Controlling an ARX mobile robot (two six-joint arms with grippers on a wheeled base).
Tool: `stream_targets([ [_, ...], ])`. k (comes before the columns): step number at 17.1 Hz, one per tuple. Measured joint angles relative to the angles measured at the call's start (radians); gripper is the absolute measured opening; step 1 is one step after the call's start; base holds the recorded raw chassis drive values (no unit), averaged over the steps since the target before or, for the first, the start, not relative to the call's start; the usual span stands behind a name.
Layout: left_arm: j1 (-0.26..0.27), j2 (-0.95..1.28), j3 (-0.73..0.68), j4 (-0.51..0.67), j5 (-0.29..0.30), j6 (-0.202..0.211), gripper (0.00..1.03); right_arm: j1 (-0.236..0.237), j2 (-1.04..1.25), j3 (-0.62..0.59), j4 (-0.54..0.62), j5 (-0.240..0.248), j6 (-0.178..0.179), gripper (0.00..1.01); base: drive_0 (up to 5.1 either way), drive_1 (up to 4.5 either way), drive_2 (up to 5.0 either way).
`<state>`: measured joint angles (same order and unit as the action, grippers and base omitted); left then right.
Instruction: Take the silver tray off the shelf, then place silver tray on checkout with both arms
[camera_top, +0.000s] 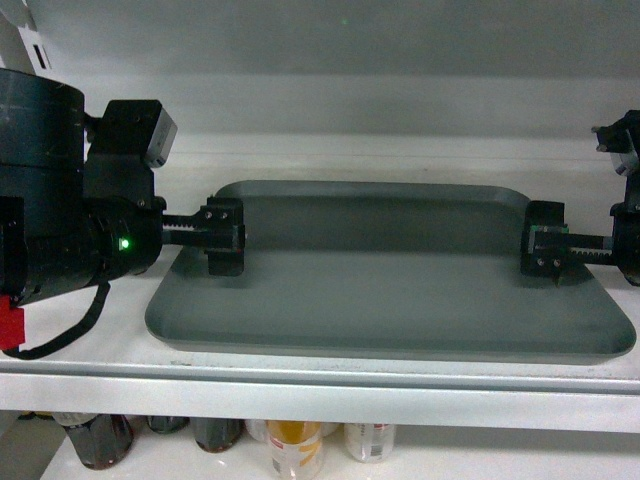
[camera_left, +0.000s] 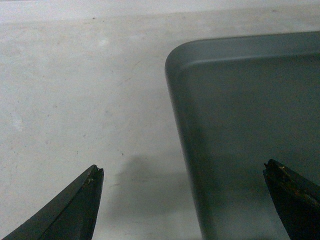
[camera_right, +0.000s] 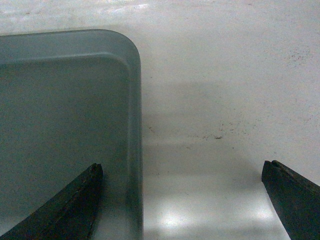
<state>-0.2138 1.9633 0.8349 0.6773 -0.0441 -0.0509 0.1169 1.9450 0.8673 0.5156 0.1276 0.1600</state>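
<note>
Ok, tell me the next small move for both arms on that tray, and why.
Probably close both grippers. In the wrist views the left gripper and right gripper are open, each with one finger over the silver tray and one outside its rim, and the tray lies flat on the shelf.

Bottles and jars are standing in a row on the lower level: a dark brown bottle (camera_top: 97, 438), a yellow-labelled jar (camera_top: 295, 447) and a white-labelled container (camera_top: 371, 441), their tops hidden from view.
</note>
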Motion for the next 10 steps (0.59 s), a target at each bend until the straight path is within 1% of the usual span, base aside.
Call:
stream_targets([
  [1,-0.002,0.007,-0.003,0.002,-0.001,0.002,0.98,0.001,0.002,0.0,0.002,0.0,0.0,0.98,0.0,0.0,0.0],
  [2,-0.002,0.011,-0.004,0.005,-0.001,0.002,0.9,0.001,0.006,0.0,0.013,0.0,-0.003,0.97,0.0,0.0,0.0],
  [4,-0.011,0.013,-0.004,0.014,-0.002,0.002,0.72,0.004,0.011,0.0,0.021,0.0,-0.005,0.82,0.0,0.0,0.0],
  [6,-0.023,0.022,-0.004,0.023,-0.001,0.002,0.48,0.014,0.011,0.0,0.026,-0.002,-0.008,0.57,0.0,0.0,0.0],
  [8,-0.032,0.025,-0.003,0.025,-0.007,0.003,0.32,0.021,0.011,-0.002,0.032,-0.003,-0.009,0.4,0.0,0.0,0.0],
  [10,-0.035,0.026,-0.002,0.024,-0.011,0.001,0.12,0.028,0.011,-0.011,0.048,-0.004,-0.02,0.2,0.0,0.0,0.0],
])
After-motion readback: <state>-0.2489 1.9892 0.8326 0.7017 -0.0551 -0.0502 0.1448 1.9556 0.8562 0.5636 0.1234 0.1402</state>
